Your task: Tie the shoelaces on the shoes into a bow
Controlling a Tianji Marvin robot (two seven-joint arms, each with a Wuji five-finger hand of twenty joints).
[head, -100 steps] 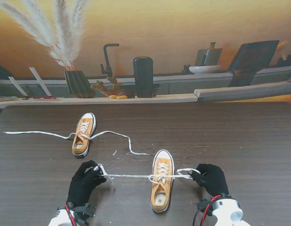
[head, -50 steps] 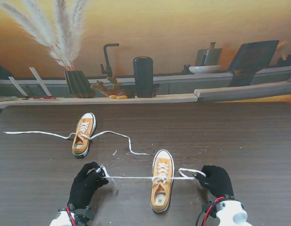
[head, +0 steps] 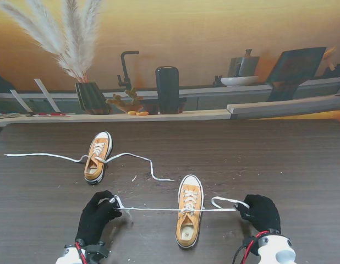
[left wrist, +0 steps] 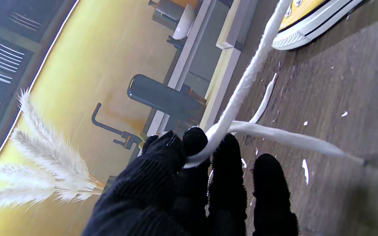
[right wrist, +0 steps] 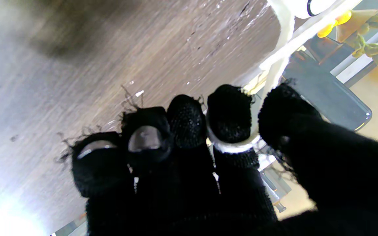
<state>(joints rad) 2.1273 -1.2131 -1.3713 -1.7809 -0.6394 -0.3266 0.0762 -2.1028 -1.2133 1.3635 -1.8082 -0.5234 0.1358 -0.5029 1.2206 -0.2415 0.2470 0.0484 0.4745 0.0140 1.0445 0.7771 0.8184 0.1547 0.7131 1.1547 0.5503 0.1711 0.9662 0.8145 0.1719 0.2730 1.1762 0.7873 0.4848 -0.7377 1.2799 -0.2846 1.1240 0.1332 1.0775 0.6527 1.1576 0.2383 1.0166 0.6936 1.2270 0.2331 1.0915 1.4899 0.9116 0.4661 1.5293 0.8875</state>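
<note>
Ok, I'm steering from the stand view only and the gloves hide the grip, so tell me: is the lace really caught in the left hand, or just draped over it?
Observer: Caught. The left wrist view shows the lace pinched between two fingers of the left hand.
Operator: And the right side?
Observer: The right wrist view shows the lace wrapped around one finger of the right hand, a white band across that finger.
Operator: Are the gloves intact?
Observer: No. In the right wrist view two fingertips poke through frayed holes in the glove.
</note>
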